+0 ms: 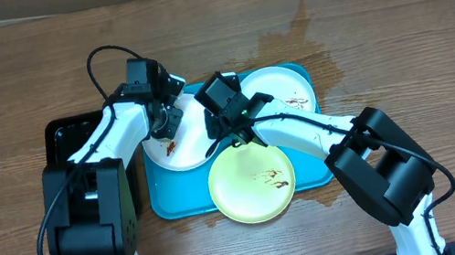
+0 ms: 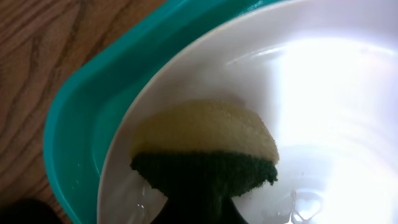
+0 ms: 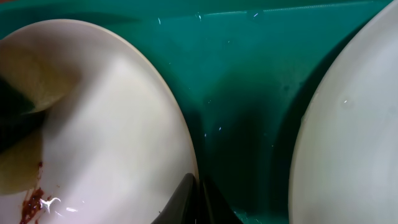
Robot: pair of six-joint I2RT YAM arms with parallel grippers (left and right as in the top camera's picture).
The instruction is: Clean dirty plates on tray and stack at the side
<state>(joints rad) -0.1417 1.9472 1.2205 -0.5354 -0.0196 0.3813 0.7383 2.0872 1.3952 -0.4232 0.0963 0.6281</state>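
Observation:
The turquoise tray (image 1: 164, 205) holds three plates. A white plate (image 1: 184, 153) at its left has a brown smear (image 1: 172, 145). A second white plate (image 1: 282, 91) with smears lies at the back right, and a yellow-green plate (image 1: 251, 184) overhangs the front rim. My left gripper (image 1: 167, 121) is shut on a yellow-and-green sponge (image 2: 205, 146) that presses on the left white plate (image 2: 311, 93). My right gripper (image 3: 198, 200) is shut on that plate's rim (image 3: 112, 124). The smear (image 3: 31, 202) and the sponge (image 3: 22, 81) show at the left of the right wrist view.
A black tray (image 1: 62, 136) sits left of the turquoise tray, mostly under my left arm. A wet stain (image 1: 295, 33) marks the wood behind the tray. Another pale plate (image 3: 348, 143) lies just right of my right gripper, with bare tray floor (image 3: 249, 81) between.

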